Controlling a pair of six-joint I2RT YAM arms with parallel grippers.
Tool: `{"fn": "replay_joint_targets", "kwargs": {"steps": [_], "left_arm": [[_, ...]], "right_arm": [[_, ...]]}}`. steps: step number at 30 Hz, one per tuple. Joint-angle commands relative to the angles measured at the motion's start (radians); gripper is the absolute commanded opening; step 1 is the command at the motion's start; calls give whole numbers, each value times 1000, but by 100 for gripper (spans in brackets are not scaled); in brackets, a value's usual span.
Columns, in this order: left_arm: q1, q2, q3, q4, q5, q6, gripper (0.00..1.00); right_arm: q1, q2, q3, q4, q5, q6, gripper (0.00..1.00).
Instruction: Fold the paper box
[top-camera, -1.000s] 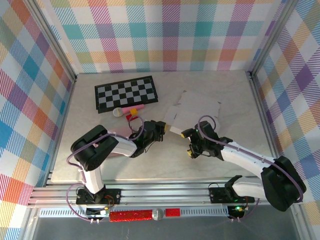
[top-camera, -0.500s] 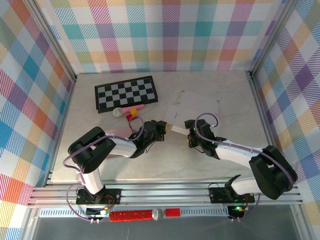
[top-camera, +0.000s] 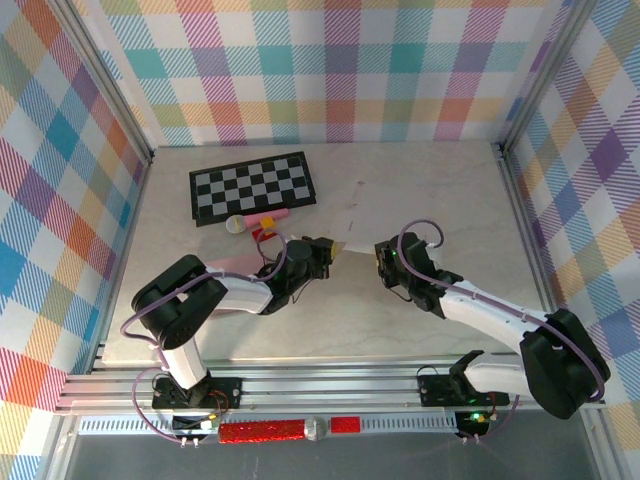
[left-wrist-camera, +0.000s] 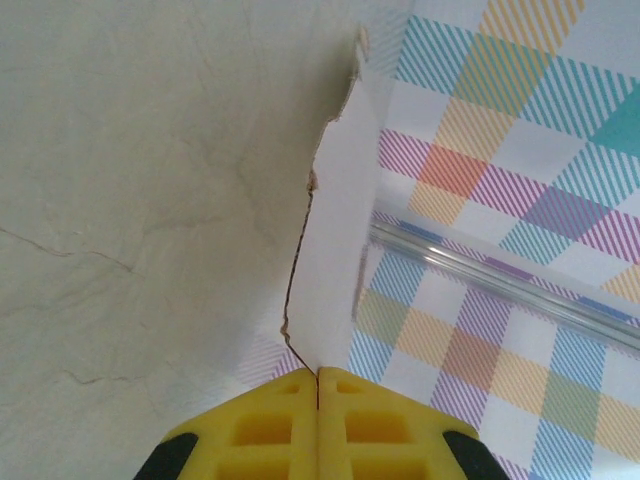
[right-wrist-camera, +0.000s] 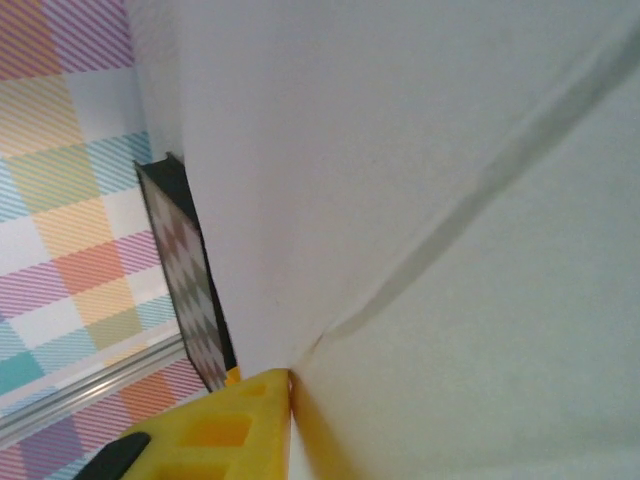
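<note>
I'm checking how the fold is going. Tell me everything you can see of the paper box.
The paper box is an unfolded sheet of thin white card, with a notched cut edge and a pressed crease across one face. The left gripper is shut on one edge, the sheet edge-on to that wrist camera. A yellow finger of the right gripper lies against another edge. From above its outline is unclear.
</note>
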Motion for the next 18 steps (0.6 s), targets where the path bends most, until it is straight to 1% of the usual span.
{"fn": "replay_joint_targets", "kwargs": {"steps": [1, 2, 3, 5, 7, 8, 10, 11, 13, 15, 18], "left_arm": [[-12, -23, 26, -9, 12, -13, 0], [-12, -29, 26, -14, 17, -12, 3], [-12, -41, 26, -23, 24, -11, 8], [-12, -70, 26, -52, 42, 6, 19], [-10, -117, 28, -108, 67, 40, 33], [-7, -139, 29, -141, 77, 60, 37], [10, -208, 41, -256, 120, 126, 41], [23, -239, 55, -318, 147, 181, 44], [49, -311, 98, -478, 188, 341, 50], [73, -356, 181, -701, 234, 524, 57], [78, -393, 276, -903, 250, 794, 58]], "right_arm": [[-18, -9, 34, -35, 13, -1, 12], [-24, -8, 42, -46, 11, -4, 7], [-32, -10, 58, -68, 8, -12, 1], [-48, -9, 87, -97, 0, -34, 0], [-69, -11, 125, -128, -25, -55, 0], [-77, -14, 146, -151, -35, -68, 0], [-102, -22, 207, -212, -58, -98, 0], [-114, -24, 234, -235, -73, -114, 0], [-150, -21, 314, -323, -119, -152, 0], [-187, -7, 400, -420, -173, -178, 0], [-243, 23, 527, -550, -257, -221, 0]]}}
